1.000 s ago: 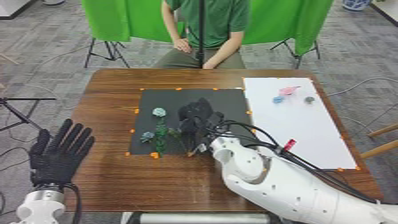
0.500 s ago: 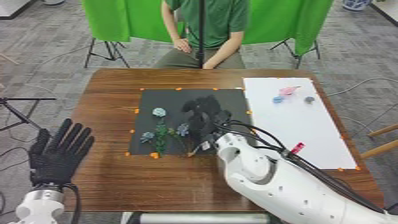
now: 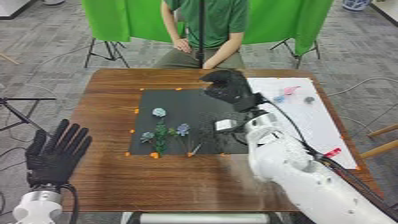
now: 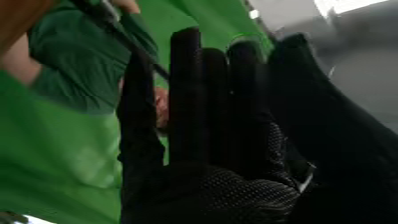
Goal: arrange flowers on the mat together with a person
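My right hand (image 3: 231, 89) is over the far right corner of the black mat (image 3: 218, 146), by the white sheet. In the right wrist view the same hand (image 4: 222, 185) is open, fingers straight and holding nothing. On the mat's left half lie a pale blue flower (image 3: 159, 112) at the far end, a small blue-grey flower (image 3: 147, 135) at the left and a bluish-purple flower (image 3: 183, 128) at the right, around green stems (image 3: 161, 140). My left hand (image 3: 53, 160) is held open above the table top, at the table's left edge.
The white sheet (image 3: 311, 120) lies right of the mat, bearing a pink flower (image 3: 290, 90), a light blue one (image 3: 279, 99) and a grey one (image 3: 309, 100). My right forearm crosses the sheet's near part. Orange tape bits line the mat.
My right hand has moved off the mat's middle, away from the flowers, to the far right. The bluish-purple flower beside it has come into full sight. The left hand has hardly moved.
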Action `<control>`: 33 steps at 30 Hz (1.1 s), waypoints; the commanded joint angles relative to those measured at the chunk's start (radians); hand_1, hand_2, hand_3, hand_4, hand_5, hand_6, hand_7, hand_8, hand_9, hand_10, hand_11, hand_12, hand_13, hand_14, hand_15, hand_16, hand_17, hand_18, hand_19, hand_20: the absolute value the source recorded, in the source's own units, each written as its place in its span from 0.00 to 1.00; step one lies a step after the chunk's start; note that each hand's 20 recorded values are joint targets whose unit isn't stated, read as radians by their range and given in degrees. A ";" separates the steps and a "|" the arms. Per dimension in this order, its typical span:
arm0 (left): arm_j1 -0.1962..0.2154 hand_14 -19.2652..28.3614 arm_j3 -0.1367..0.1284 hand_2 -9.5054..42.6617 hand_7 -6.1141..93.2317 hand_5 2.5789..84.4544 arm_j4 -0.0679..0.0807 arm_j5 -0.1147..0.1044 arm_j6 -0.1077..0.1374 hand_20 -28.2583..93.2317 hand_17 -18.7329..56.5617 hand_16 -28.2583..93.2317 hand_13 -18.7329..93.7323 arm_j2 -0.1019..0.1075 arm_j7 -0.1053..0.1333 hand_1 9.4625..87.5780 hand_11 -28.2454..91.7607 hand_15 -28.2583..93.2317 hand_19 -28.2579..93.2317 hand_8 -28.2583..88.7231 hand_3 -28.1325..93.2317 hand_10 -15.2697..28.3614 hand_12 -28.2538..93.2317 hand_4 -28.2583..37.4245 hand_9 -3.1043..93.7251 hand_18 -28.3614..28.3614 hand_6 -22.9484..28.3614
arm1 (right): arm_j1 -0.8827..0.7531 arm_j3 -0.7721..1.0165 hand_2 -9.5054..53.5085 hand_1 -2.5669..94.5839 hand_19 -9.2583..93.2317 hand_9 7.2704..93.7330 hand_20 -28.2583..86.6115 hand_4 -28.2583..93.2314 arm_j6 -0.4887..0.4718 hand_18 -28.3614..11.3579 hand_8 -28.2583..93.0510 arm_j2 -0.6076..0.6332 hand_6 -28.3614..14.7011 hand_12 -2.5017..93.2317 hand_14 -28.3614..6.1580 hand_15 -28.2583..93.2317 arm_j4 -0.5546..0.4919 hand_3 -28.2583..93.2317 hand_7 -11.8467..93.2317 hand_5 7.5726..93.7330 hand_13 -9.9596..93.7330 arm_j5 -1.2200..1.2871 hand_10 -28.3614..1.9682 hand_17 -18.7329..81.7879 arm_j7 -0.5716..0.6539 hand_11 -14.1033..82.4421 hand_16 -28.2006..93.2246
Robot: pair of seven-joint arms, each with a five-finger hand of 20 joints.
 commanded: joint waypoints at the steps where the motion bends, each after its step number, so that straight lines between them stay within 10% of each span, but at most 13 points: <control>1: 0.028 0.68 -0.007 0.42 0.12 0.48 -0.012 -0.010 -0.002 0.32 0.22 0.18 0.41 -0.004 0.014 0.19 0.35 0.44 0.42 0.17 0.81 0.65 0.28 0.00 0.41 0.69 0.58 | -0.197 0.219 0.17 0.42 0.34 0.56 0.47 0.03 -0.032 0.42 0.12 0.074 0.69 0.15 0.59 0.34 0.004 0.83 0.29 0.58 0.53 0.392 0.67 0.44 -0.213 0.22 0.37; 7: 0.058 0.68 -0.015 0.41 0.12 0.47 -0.028 -0.014 -0.007 0.32 0.22 0.18 0.41 0.007 0.033 0.19 0.35 0.44 0.42 0.17 0.81 0.65 0.28 0.00 0.41 0.69 0.58 | -0.319 0.337 0.24 0.35 0.20 0.51 0.47 0.04 -0.105 0.43 0.12 0.074 0.66 0.13 0.58 0.33 -0.011 0.83 0.26 0.57 0.45 0.584 0.63 0.42 -0.281 0.21 0.31; 24: 0.030 0.67 -0.022 0.40 0.12 0.47 -0.022 -0.008 -0.014 0.32 0.22 0.18 0.41 0.010 0.047 0.19 0.35 0.43 0.41 0.17 0.81 0.65 0.28 0.00 0.41 0.69 0.58 | -0.507 0.546 0.27 0.31 0.18 0.47 0.48 0.04 -0.132 0.42 0.13 0.108 0.65 0.12 0.57 0.33 -0.046 0.84 0.25 0.54 0.42 0.724 0.63 0.41 -0.356 0.21 0.29; 29: 0.006 0.67 -0.029 0.40 0.12 0.47 -0.013 0.019 -0.009 0.32 0.22 0.18 0.41 0.023 0.032 0.19 0.35 0.43 0.41 0.17 0.81 0.65 0.28 0.00 0.41 0.69 0.58 | -0.487 0.514 0.27 0.31 0.18 0.46 0.48 0.04 -0.109 0.42 0.13 0.112 0.65 0.12 0.57 0.33 -0.041 0.84 0.25 0.54 0.42 0.740 0.63 0.41 -0.343 0.21 0.29; 33: -0.088 0.67 0.025 0.40 0.12 0.47 0.017 0.012 -0.008 0.32 0.22 0.18 0.41 0.035 0.034 0.19 0.35 0.43 0.41 0.17 0.81 0.64 0.28 0.00 0.41 0.69 0.57 | -0.427 0.460 0.27 0.31 0.18 0.46 0.48 0.04 -0.039 0.42 0.13 0.110 0.65 0.12 0.57 0.33 -0.019 0.83 0.25 0.54 0.42 0.755 0.63 0.41 -0.354 0.21 0.29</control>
